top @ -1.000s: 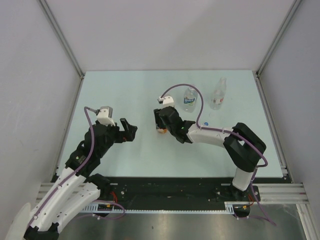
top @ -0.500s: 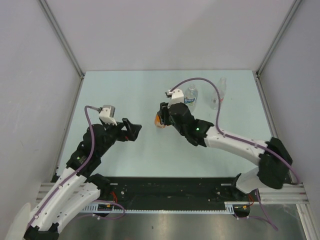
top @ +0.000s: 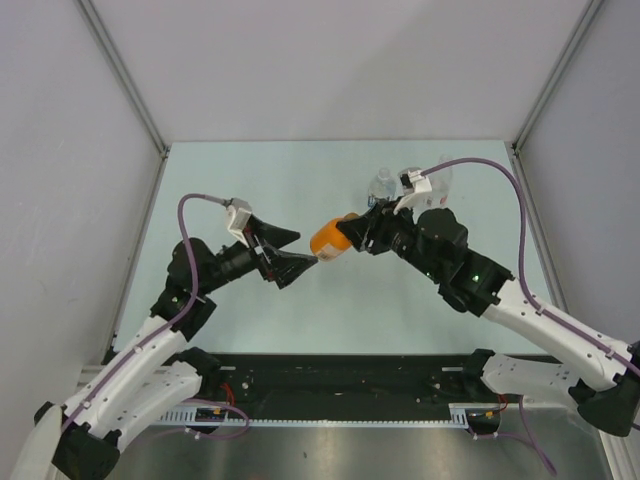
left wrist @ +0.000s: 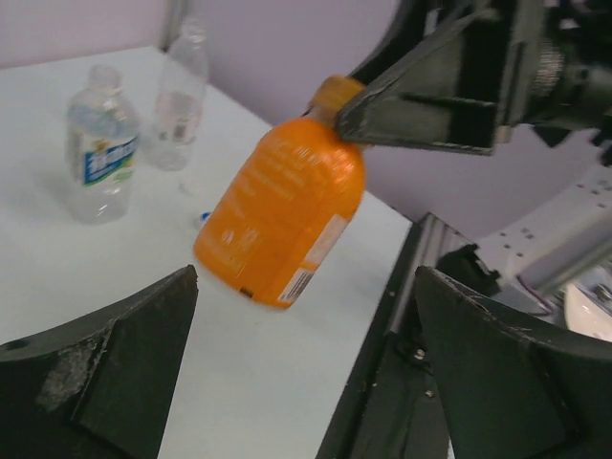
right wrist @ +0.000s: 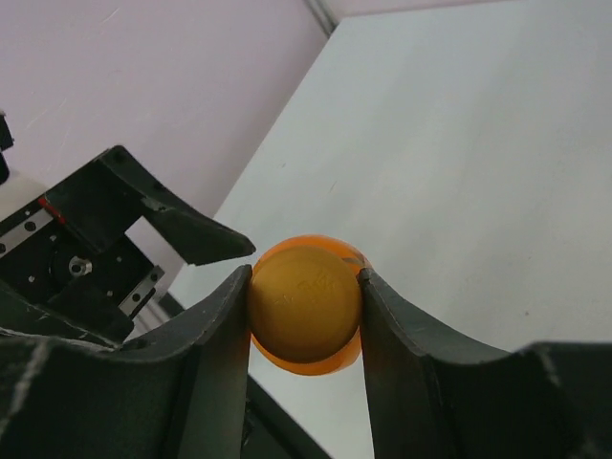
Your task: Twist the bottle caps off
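My right gripper point(right wrist: 304, 287) is shut on the orange cap point(right wrist: 306, 301) of the squat orange bottle point(top: 328, 240) and holds the bottle tilted above the table. In the left wrist view the bottle point(left wrist: 282, 215) hangs by its cap point(left wrist: 335, 94). My left gripper point(top: 298, 250) is open, with its jaws just short of the bottle's base and not touching it. The clear bottle with the blue label point(top: 380, 186) and the slim clear bottle point(left wrist: 177, 96) stand at the back. A small blue-marked cap point(left wrist: 204, 217) lies on the table.
The light table point(top: 250, 180) is ringed by grey walls and a metal frame. Its near edge has a black rail point(top: 340, 375). The right arm point(top: 500, 295) stretches across the right half, in front of the standing bottles.
My right gripper has lifted the orange bottle off the table by its cap and tilted it. My left arm has reached right, its open jaws now close to the bottle's base.
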